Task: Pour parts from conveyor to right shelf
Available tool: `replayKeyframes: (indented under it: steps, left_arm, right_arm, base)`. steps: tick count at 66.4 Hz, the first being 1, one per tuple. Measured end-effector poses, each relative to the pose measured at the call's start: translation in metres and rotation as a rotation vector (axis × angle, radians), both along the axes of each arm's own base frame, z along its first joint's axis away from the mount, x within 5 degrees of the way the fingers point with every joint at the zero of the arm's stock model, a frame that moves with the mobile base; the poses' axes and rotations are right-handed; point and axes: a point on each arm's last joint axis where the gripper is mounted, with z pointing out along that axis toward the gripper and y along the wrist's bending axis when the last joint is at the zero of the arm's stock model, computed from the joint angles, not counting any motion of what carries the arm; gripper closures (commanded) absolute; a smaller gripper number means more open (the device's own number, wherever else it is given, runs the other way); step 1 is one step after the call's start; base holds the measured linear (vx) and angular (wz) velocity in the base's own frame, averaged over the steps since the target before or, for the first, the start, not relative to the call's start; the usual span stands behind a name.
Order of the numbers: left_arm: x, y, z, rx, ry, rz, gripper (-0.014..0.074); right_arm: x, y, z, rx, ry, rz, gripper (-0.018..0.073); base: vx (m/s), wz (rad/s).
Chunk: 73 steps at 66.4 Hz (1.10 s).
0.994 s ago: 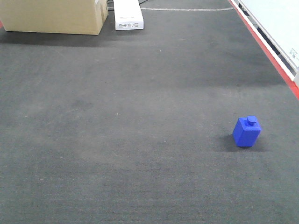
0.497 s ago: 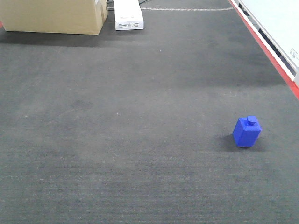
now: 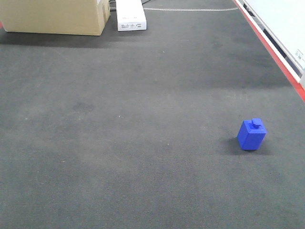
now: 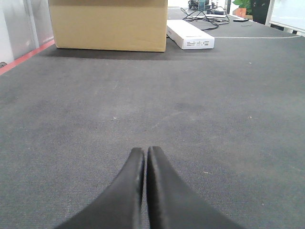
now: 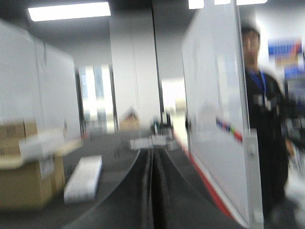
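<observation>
One small bright-blue block with a round knob, the part (image 3: 251,134), stands upright on the dark-grey conveyor (image 3: 143,124) at the right of the front view, near the red edge stripe (image 3: 276,57). No gripper shows in the front view. My left gripper (image 4: 145,151) is shut with nothing between its black fingers, low over the belt (image 4: 214,109). My right gripper (image 5: 152,157) is shut and empty, raised and pointing along the belt; its view is blurred. The part is out of both wrist views. The right shelf is out of view.
A cardboard box (image 3: 55,16) and a flat white box (image 3: 130,15) sit at the belt's far end; both also show in the left wrist view, cardboard box (image 4: 108,24), white box (image 4: 190,34). A white panel (image 5: 214,95) and a person (image 5: 267,119) stand right of the belt.
Nothing has visibly moved in the front view; the blue part stays in the same spot on the belt.
</observation>
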Motion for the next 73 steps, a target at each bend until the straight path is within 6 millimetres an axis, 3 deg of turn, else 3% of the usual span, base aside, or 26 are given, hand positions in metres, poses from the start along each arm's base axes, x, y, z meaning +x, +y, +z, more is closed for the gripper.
replayKeyframes:
  steps: [11, 23, 32, 56, 73]
  left_arm:
    - [0.000, 0.000, 0.000, 0.000, 0.004, 0.000, 0.0603]
    - [0.000, 0.000, -0.001, 0.000, 0.006, 0.000, 0.0603]
    - [0.000, 0.000, -0.001, 0.000, 0.006, 0.000, 0.0603]
    - [0.000, 0.000, -0.001, 0.000, 0.006, 0.000, 0.0603]
    - [0.000, 0.000, -0.001, 0.000, 0.006, 0.000, 0.0603]
  right_arm:
    - [0.049, -0.003, 0.007, 0.022, 0.301, 0.000, 0.0401]
    - [0.099, -0.003, -0.013, 0.070, 0.519, 0.021, 0.0010]
    - [0.119, -0.005, -0.023, 0.058, 0.590, 0.016, -0.0150]
    - [0.146, -0.007, -0.033, -0.061, 0.629, 0.023, -0.0126]
    - [0.192, -0.009, -0.055, -0.046, 0.900, 0.043, -0.0071]
  base:
    - [0.00, 0.00]
    - [0.00, 0.00]
    - [0.00, 0.00]
    - [0.00, 0.00]
    - [0.00, 0.00]
